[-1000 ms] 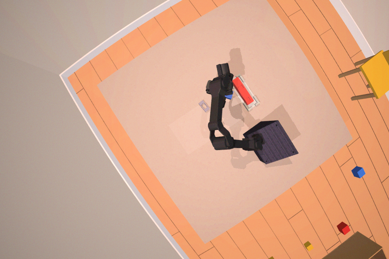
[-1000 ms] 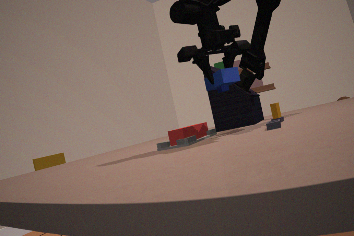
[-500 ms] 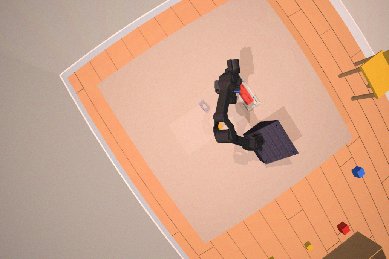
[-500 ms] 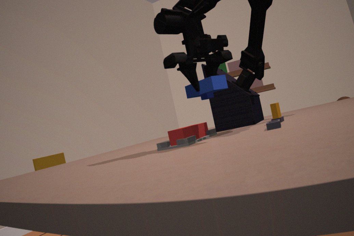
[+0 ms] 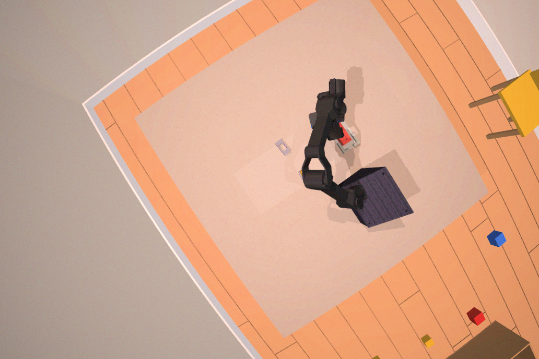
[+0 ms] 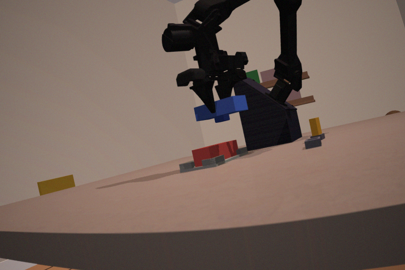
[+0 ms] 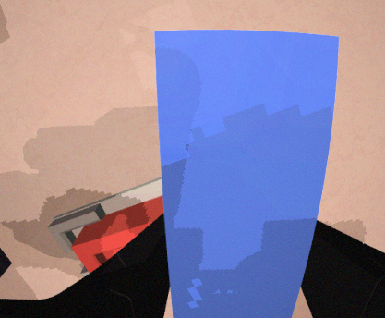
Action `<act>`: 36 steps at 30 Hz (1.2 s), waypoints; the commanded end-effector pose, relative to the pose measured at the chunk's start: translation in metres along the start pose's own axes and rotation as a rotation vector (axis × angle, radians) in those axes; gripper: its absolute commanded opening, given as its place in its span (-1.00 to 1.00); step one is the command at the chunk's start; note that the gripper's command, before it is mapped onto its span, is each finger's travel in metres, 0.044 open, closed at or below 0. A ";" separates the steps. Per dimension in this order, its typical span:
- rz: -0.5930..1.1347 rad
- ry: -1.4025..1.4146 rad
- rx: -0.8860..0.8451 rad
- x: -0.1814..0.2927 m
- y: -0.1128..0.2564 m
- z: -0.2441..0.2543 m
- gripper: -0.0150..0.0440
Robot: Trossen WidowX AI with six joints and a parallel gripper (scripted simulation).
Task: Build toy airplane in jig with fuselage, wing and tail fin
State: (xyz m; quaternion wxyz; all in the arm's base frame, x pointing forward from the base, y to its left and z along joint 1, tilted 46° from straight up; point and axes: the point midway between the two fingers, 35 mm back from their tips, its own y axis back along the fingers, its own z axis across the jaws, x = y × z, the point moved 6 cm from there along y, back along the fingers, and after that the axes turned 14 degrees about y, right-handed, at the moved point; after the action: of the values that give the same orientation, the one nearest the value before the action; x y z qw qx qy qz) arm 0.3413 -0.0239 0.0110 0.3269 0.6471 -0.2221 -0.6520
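My gripper [image 6: 219, 104] [image 7: 230, 222] is shut on the blue wing [image 6: 239, 102] [image 7: 248, 139], holding it in the air above the fuselage with its small tab pointing down. The red fuselage [image 5: 344, 137] [image 6: 206, 154] [image 7: 112, 238] lies in the grey cradle [image 6: 213, 161] [image 7: 65, 228]. In the wrist view it runs slantwise under the wing, one end showing at lower left with a dark socket. The wing hides the rest there. The orange-yellow tail fin [image 6: 315, 126] stands upright in a small dark holder, apart from the cradle. In the overhead view the arm mostly covers wing and fin.
An empty small holder [image 5: 278, 143] [image 6: 312, 143] stands near the fin's holder. The dark arm base [image 5: 382, 196] [image 6: 263, 124] stands behind the cradle. A yellow chair [image 5: 526, 103] and coloured cubes are off the table, on the floor.
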 end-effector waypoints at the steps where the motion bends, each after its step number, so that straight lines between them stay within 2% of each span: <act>1: 0.005 0.063 -0.004 0.012 -0.003 0.003 -0.49; 17: -0.007 0.357 -0.003 0.054 -0.016 0.015 -0.49; 24: -0.007 0.357 -0.003 0.054 -0.016 0.015 0.13; 25: -0.007 0.357 -0.003 0.054 -0.016 0.015 0.17; 36: -0.007 0.357 -0.003 0.054 -0.016 0.015 0.17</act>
State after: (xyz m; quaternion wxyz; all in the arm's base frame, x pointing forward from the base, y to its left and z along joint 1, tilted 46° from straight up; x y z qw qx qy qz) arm 0.3276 -0.0532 -0.0362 0.3569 0.7525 -0.1576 -0.5306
